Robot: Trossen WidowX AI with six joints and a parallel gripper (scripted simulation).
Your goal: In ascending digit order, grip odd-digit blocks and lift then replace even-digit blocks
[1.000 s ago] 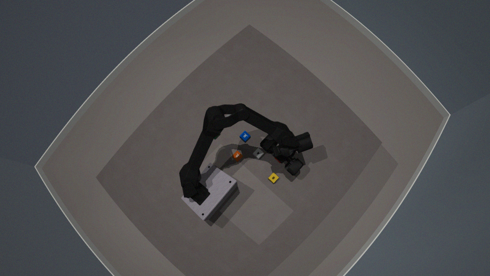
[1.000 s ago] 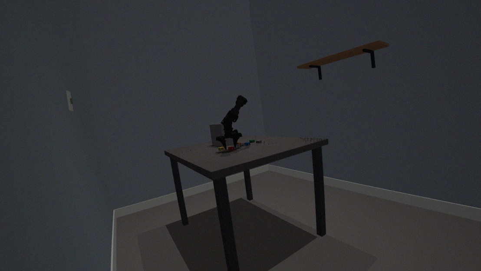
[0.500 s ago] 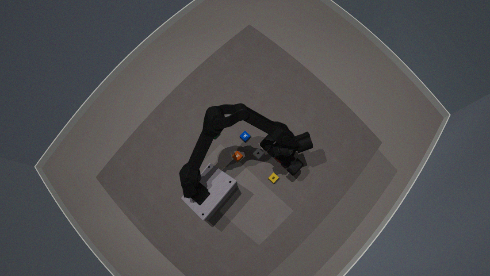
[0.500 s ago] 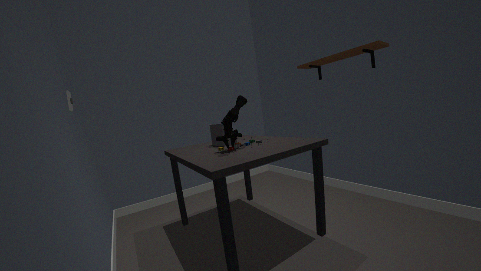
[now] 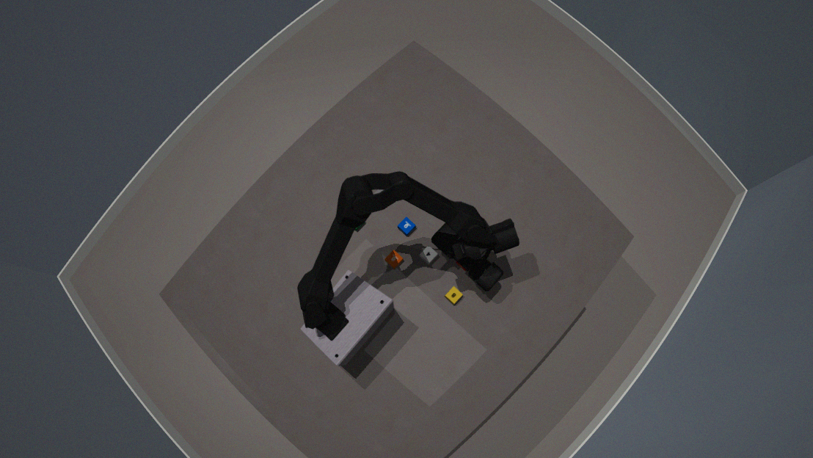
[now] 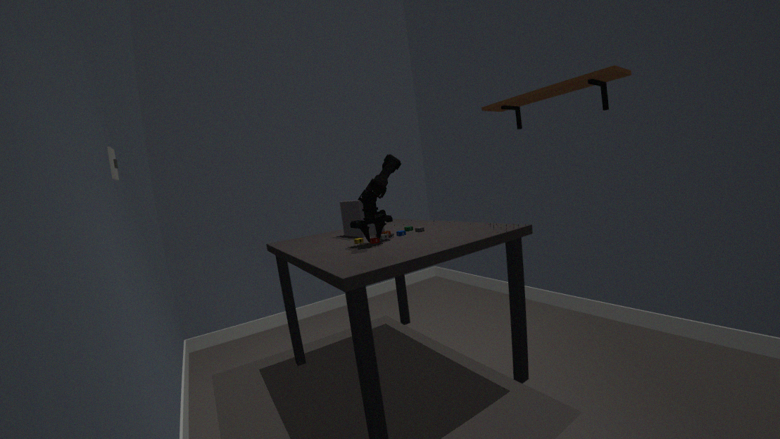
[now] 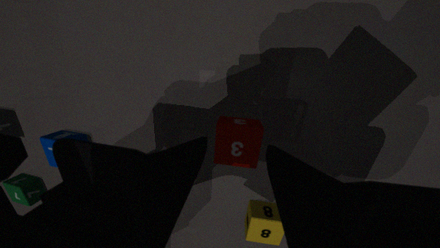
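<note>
A red block showing a 3 stands on the table between my fingers. My gripper is open, with a narrow gap on each side of it. A yellow block shows an 8. A blue block, a white block and an orange block stand nearer the base; I cannot read their digits surely. A green block is partly under the arm in the top view. A dark grey block is at the left edge of the wrist view.
The pale base box stands behind the blocks. The arm arches over the green and grey blocks. The white block is close beside the hand, and the yellow block is near the finger on the right in the wrist view. Shadows darken the table.
</note>
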